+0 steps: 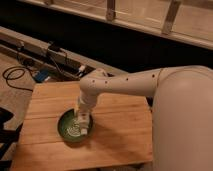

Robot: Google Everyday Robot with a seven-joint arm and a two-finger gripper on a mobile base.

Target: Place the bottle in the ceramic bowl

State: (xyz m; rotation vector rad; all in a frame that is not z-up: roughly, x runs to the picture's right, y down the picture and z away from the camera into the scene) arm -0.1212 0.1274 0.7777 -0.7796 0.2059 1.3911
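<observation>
One large white arm (150,82) reaches in from the right and bends down over a wooden table (115,135), which fills the lower half of the view; behind it run dark rails with a tangle of cables (20,75) on the floor to the left. Near the table's left-centre sits the ceramic bowl (67,131), green with a pale swirl inside. Directly above its right half hangs the gripper (82,122), pointing down into the bowl. A pale, slim shape at its tip looks to be the bottle (83,126), its long axis running roughly up and down in the view and angled toward the bowl's right rim; how much of that pale shape is bottle and how much is finger I cannot separate. Whether the jaws are clamped on it or already parted cannot be told from this view. By my reading the bottle is inside the bowl's outline, so the coming move turns on a plain release and a straight lift away, without catching the rim
</observation>
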